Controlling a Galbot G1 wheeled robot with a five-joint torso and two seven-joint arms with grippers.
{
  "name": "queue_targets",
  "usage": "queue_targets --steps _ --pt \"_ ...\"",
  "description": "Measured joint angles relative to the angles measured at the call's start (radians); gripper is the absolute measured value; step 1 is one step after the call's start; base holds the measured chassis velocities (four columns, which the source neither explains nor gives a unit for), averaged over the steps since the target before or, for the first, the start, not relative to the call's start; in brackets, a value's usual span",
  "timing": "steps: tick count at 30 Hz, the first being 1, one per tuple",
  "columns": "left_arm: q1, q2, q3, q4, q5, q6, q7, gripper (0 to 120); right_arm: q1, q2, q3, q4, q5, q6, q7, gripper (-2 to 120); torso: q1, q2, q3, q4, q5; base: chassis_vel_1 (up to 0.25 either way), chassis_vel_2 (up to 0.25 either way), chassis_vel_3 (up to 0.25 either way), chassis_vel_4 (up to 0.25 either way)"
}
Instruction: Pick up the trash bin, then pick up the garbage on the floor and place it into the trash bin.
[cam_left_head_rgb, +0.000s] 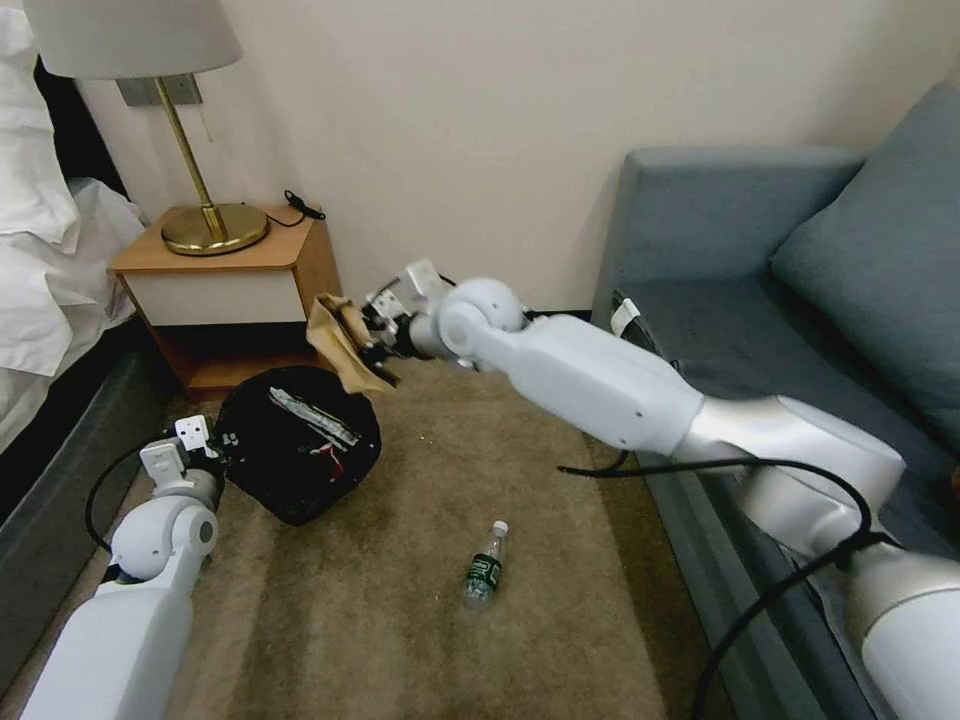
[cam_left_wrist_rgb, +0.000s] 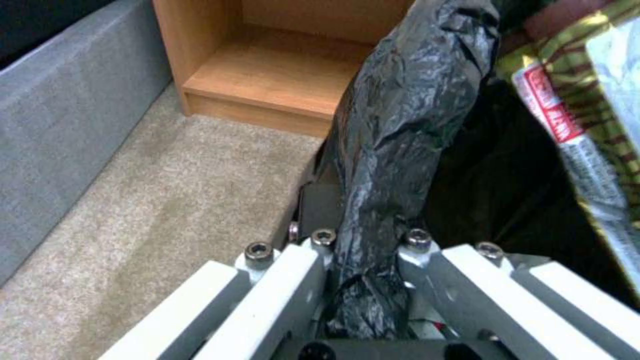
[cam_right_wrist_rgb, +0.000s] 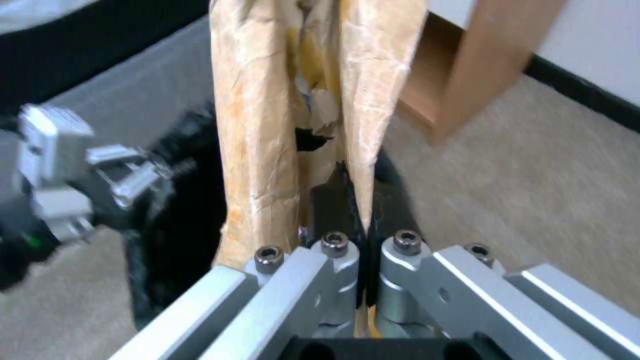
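Two grippers are at work over the tan carpet (cam_left_head_rgb: 420, 600). The right gripper (cam_left_head_rgb: 375, 345) reaches across from the sofa side and its fingers are pinched together on a crumpled tan paper bag (cam_left_head_rgb: 340, 335); the right wrist view shows the jaws pressed nearly flat against each other with the paper bag (cam_right_wrist_rgb: 267, 125) caught between them and rising beyond the tips. The bag hangs just above the far rim of the trash bin (cam_left_head_rgb: 300, 445), the side nearest the wooden nightstand (cam_left_head_rgb: 225, 285). The left gripper (cam_left_head_rgb: 205, 455) sits at the bin's rim on the bed side, and the left wrist view shows its jaws clamped on a bunched fold of the black bin liner (cam_left_wrist_rgb: 400, 130). The bin is tilted so its black-lined mouth faces up and toward the robot. Inside it lie a long bar wrapper (cam_left_head_rgb: 315, 415) and a red-marked snack wrapper (cam_left_head_rgb: 330, 462); the left wrist view shows a red, white and gold-striped wrapper (cam_left_wrist_rgb: 580, 130) close beside the liner. A small clear bottle (cam_left_head_rgb: 485, 567) with a green label and white cap lies on its side on the open carpet, well apart from the bin, toward the blue-grey sofa (cam_left_head_rgb: 800, 280). A brass lamp (cam_left_head_rgb: 205, 215) stands on the nightstand's top.
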Motion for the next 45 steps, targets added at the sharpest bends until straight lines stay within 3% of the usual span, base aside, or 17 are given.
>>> queue_targets --steps 7,14,25,29,34,36,38,42,44,45 --pt "0.002 0.0 -0.004 -0.016 0.001 0.006 -0.003 2 -0.027 0.092 -0.016 -0.069 -0.034 0.018 -0.013 0 0.0 0.0 0.0 0.0 0.0001 0.0 0.0 0.0 0.0" --pt "0.009 -0.001 -0.009 -0.028 -0.001 0.008 -0.004 2 -0.117 0.134 -0.048 -0.144 -0.108 0.048 -0.018 0 0.0 0.0 0.0 -0.0001 0.0001 0.0 0.0 0.0 0.0" --pt "0.009 -0.018 -0.006 -0.031 0.007 0.011 -0.005 2 -0.186 0.156 -0.083 -0.174 -0.187 0.074 -0.007 0 0.0 0.0 0.0 -0.0001 0.0003 0.0 0.0 0.0 0.0" --pt "0.01 -0.019 -0.005 -0.031 0.008 0.011 -0.005 2 -0.185 0.147 -0.078 -0.16 -0.187 0.074 0.002 5 0.0 0.0 0.0 -0.0001 0.0004 0.0 0.0 0.0 0.0" --pt "0.01 -0.019 -0.006 -0.027 0.011 0.011 -0.006 2 -0.173 0.129 -0.069 -0.119 -0.178 0.073 0.013 32 0.0 0.0 0.0 -0.0001 0.0004 0.0 0.0 0.0 0.0" --pt "0.01 -0.019 -0.006 -0.027 0.012 0.011 -0.006 2 -0.173 0.129 -0.068 -0.118 -0.177 0.073 0.013 33 0.0 0.0 0.0 -0.0001 0.0004 0.0 0.0 0.0 0.0" --pt "0.01 -0.019 -0.005 -0.027 0.013 0.011 -0.006 2 -0.173 0.129 -0.067 -0.115 -0.177 0.072 0.014 47 0.0 0.0 0.0 -0.0001 0.0003 0.0 0.0 0.0 0.0" --pt "0.009 -0.019 -0.005 -0.022 0.013 0.011 -0.006 2 -0.173 0.125 -0.063 -0.109 -0.178 0.071 0.016 56 0.0 0.0 0.0 -0.0001 0.0004 0.0 0.0 0.0 0.0" --pt "0.009 -0.019 -0.003 -0.016 0.015 0.01 -0.006 2 -0.172 0.113 -0.057 -0.099 -0.178 0.069 0.021 69 0.0 0.0 0.0 -0.0001 0.0004 0.0 0.0 0.0 0.0" --pt "0.009 -0.019 -0.003 -0.016 0.015 0.01 -0.006 2 -0.172 0.113 -0.057 -0.099 -0.178 0.069 0.021 69 0.0 0.0 0.0 -0.0001 0.0004 0.0 0.0 0.0 0.0"
